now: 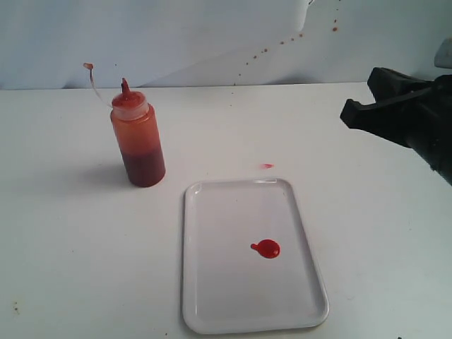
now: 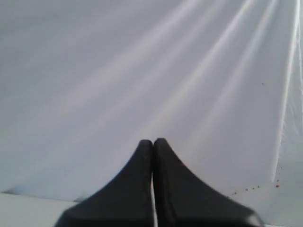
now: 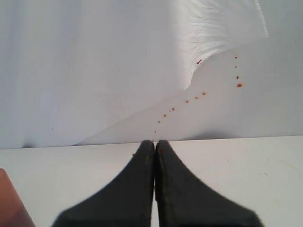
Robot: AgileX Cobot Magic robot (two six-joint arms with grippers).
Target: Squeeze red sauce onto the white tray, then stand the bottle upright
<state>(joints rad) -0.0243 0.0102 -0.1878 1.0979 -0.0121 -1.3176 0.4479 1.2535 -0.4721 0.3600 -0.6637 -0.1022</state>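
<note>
1. As the bottle (image 1: 138,138) stands upright on the white table (image 1: 63,247), its long axis is vertical. The red nozzle (image 1: 125,86) points up, and the thin tethered tip cap (image 1: 88,66) sticks out to the side, not on the nozzle.
2. From my right gripper (image 3: 154,142) the bottle lies across the scene, toward the left of the exterior view and well apart from me. The white tray (image 1: 212,296) sits lower in that view, between the two sides.
3. My right gripper has both fingers pressed together and carries nothing.
4. My left gripper (image 2: 152,140) is pressed together and empty too. Its camera shows only the white cloth backdrop (image 2: 142,71), and the exterior view does not show it, so I cannot tell which arm is nearer to the bottle.
5. The red sauce (image 1: 268,248) lies as a round blob with a small tail on the tray, near its middle, well apart from the bottle.
6. A faint red smear (image 1: 266,166) is on the table just beyond the tray's far rim.
7. I judge that both steps are done. If I move at all, it would be a retreat, and nothing stands in my way.
</note>
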